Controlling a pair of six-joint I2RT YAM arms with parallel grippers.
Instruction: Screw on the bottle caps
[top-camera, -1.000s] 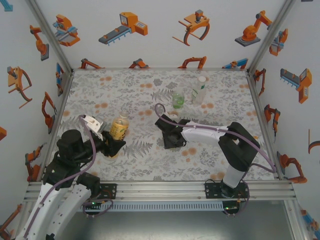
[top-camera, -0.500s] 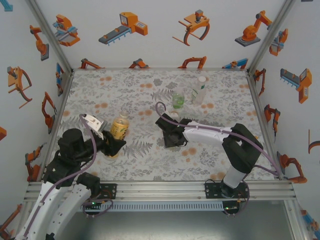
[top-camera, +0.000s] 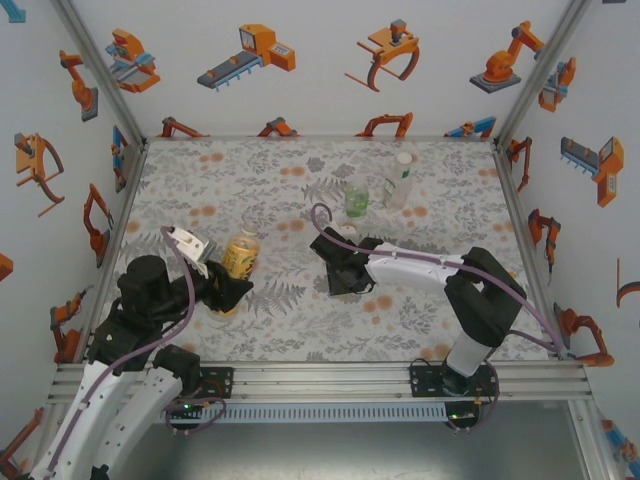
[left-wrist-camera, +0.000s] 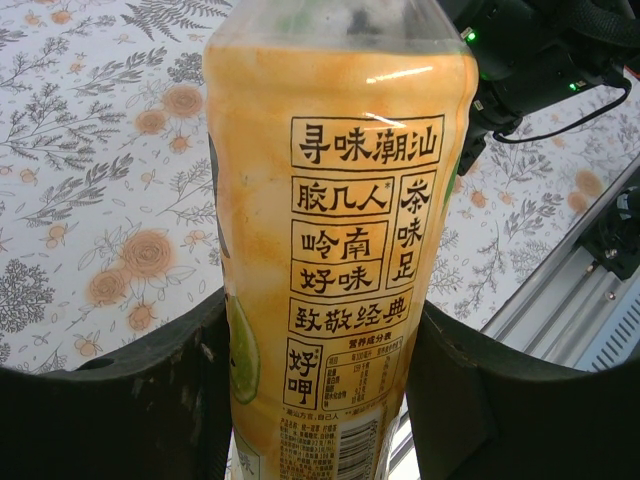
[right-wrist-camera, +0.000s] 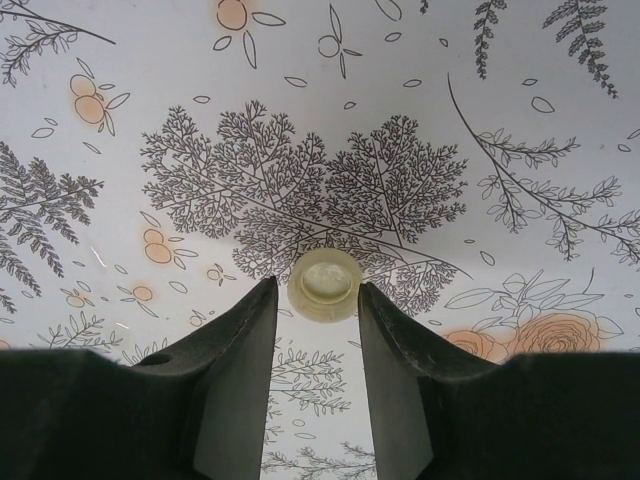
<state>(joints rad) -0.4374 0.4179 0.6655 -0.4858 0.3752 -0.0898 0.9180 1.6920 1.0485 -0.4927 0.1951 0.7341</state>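
Right hand (right-wrist-camera: 318, 290): nearly still since a second ago, jaws narrowed; now slightly spread astride pale cap (right-wrist-camera: 325, 287) lying on bench (right-wrist-camera: 500, 100). Left hand (left-wrist-camera: 315, 400): pinching yellow-amber bottle (left-wrist-camera: 340, 200), upright. Step: cap pickup. Next, likely: pinch, lift, align over bottle mouth.

High rear overview, two close wrist views

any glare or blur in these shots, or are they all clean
Left wrist: a white glare streak sits near the top of the yellow bottle, but the label print stays sharp. Right wrist: the pale cap and the tablecloth are crisp and evenly lit. Top external: soft flat light, only faint shadows, no blur.
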